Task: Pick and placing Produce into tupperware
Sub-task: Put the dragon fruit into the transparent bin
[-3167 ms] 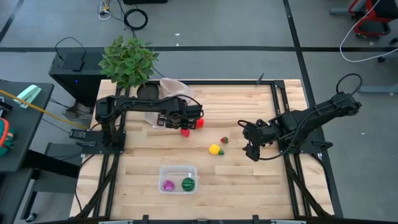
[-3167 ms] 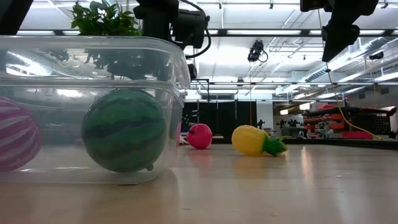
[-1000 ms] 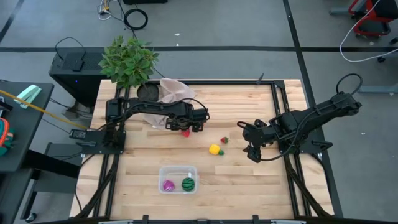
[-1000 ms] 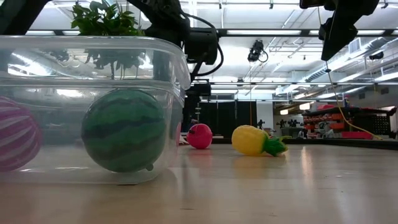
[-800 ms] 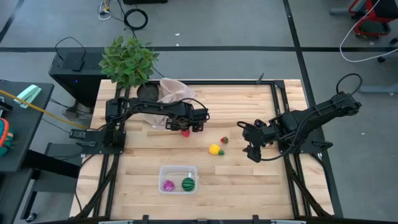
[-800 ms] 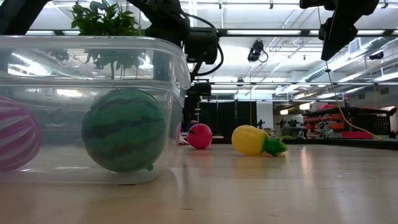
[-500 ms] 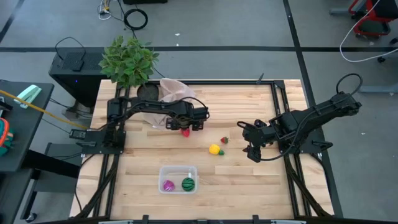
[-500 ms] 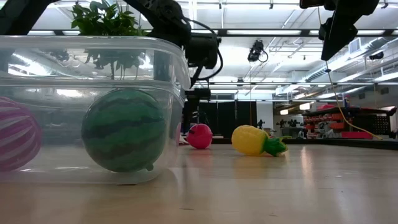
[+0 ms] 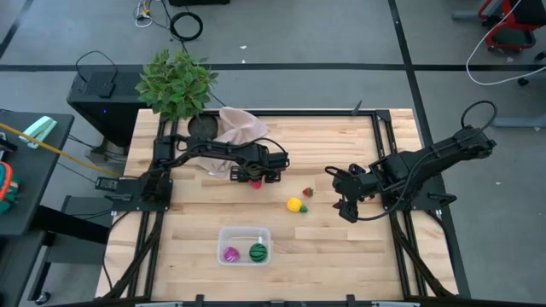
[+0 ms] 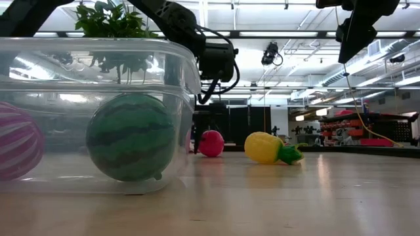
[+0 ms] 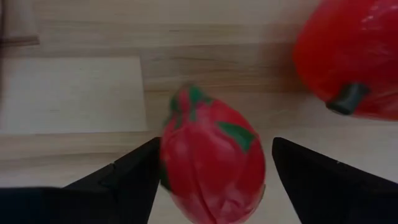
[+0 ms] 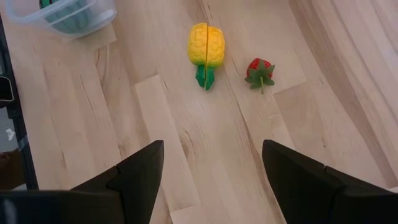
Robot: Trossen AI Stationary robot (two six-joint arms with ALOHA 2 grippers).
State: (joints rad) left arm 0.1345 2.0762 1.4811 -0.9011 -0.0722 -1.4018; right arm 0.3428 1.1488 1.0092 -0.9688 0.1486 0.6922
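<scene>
The left end effector (image 11: 208, 180) is straddling, fingers wide, a small red, green-flecked plastic toy fruit (image 11: 211, 158) lying on the wooden tabletop (image 9: 341, 247) (probably light, hard, slippery); gripping its widest middle looks safest.

A leafy potted plant (image 9: 177, 83) stands at the wooden tabletop's (image 9: 341, 247) far left corner, beside a beige cloth (image 9: 240, 124).

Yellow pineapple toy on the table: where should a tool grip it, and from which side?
Probably across the yellow body of the pineapple, from straight above. It lies flat on its side on the table, free all round, and the body is its widest part; the green leaf end is thin and tapered. The strawberry lies apart, so fingers should clear it.
</scene>
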